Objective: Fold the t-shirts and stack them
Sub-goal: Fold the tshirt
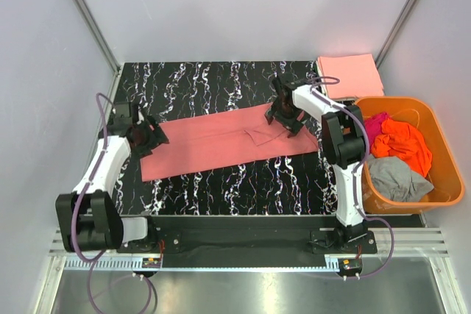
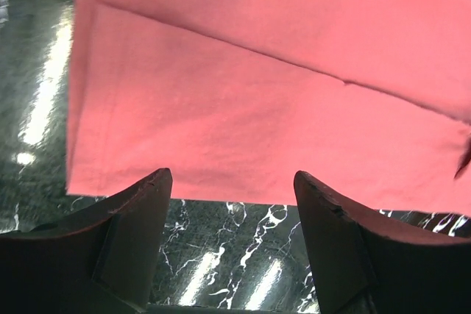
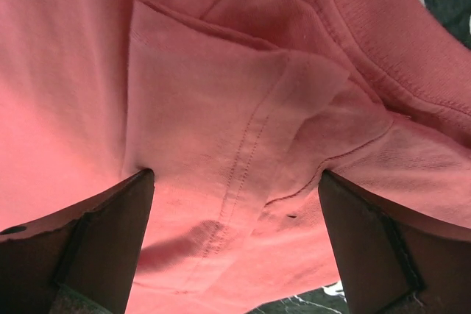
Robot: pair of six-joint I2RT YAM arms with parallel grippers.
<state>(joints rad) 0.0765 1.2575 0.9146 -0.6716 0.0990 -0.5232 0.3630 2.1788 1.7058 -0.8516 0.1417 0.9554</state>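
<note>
My left fingers [image 1: 152,137] are spread apart and hold nothing. From the left wrist I see bare black marbled counter [image 2: 221,255] between the two tips. The short left end of the salmon-pink shirt [image 2: 257,108] lies flat just beyond them, its edge close to the tips but not between them.

My right fingers [image 1: 287,117] are also spread wide, with no cloth pinched between them. They hang over the other end of the same salmon-pink shirt [image 1: 221,141], which lies as one long folded strip from my left fingers to my right ones. Under the right tips the cloth fills almost the whole view. A folded-in sleeve [image 3: 243,152] with its stitched hem lies between the tips, and the ribbed collar [image 3: 368,34] runs beyond it toward the right-hand finger's side. I cannot tell whether the tips touch the cloth or stand just above it.

Beyond my right fingers, at the far right corner of the counter, lies a paler peach-pink shirt [image 1: 352,75], folded square. To the right of my right fingers stands an orange basket [image 1: 412,206], holding a magenta shirt [image 1: 377,121], a bright orange shirt [image 1: 403,141] and a grey shirt [image 1: 397,178], all crumpled.
</note>
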